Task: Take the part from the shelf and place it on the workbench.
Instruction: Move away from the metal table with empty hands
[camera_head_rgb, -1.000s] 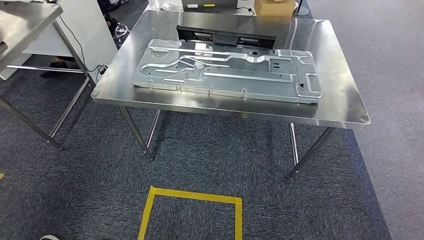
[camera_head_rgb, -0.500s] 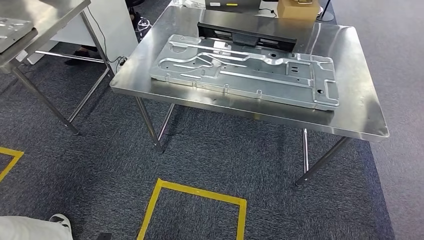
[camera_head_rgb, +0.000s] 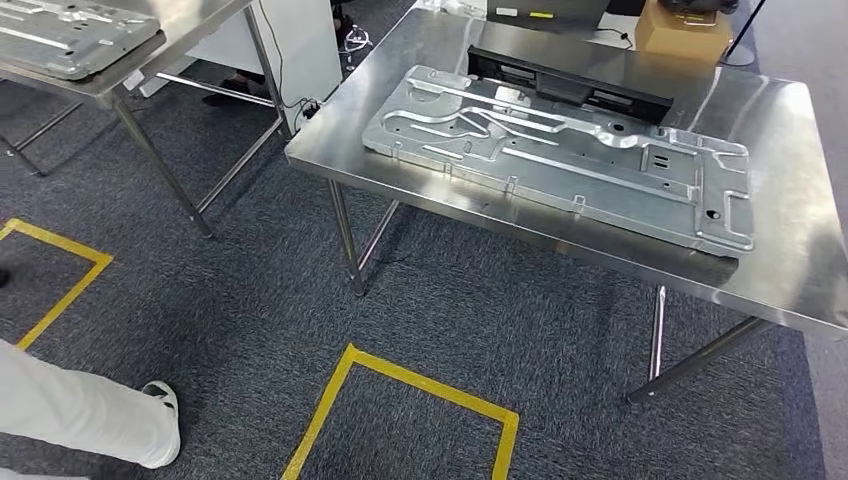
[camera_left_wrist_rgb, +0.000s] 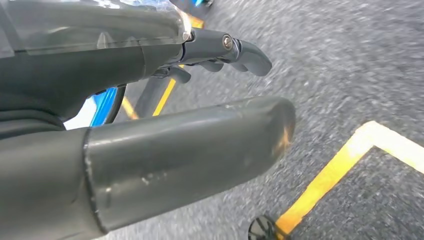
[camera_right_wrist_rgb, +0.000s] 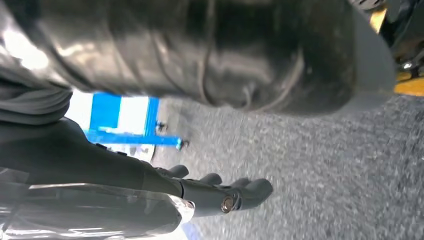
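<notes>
So the whole view has swung left over the last second. That's the camera turning, not the stuff moving: the workbench (camera_head_rgb: 800, 270) slid off to the right, and a second steel table (camera_head_rgb: 150, 60) has come in at the top left. My guess is the robot's turning toward wherever the next part sits.

One big stamped metal panel (camera_head_rgb: 560, 155) already lies flat on the workbench, with a black tray (camera_head_rgb: 570, 82) right behind it. A similar panel (camera_head_rgb: 70, 35) rests on the other table.

Left hand (camera_left_wrist_rgb: 200, 90) and right hand (camera_right_wrist_rgb: 190, 150) both hang over the carpet, fingers apart, holding nothing. A person's leg (camera_head_rgb: 80, 415) is at the lower left.
</notes>
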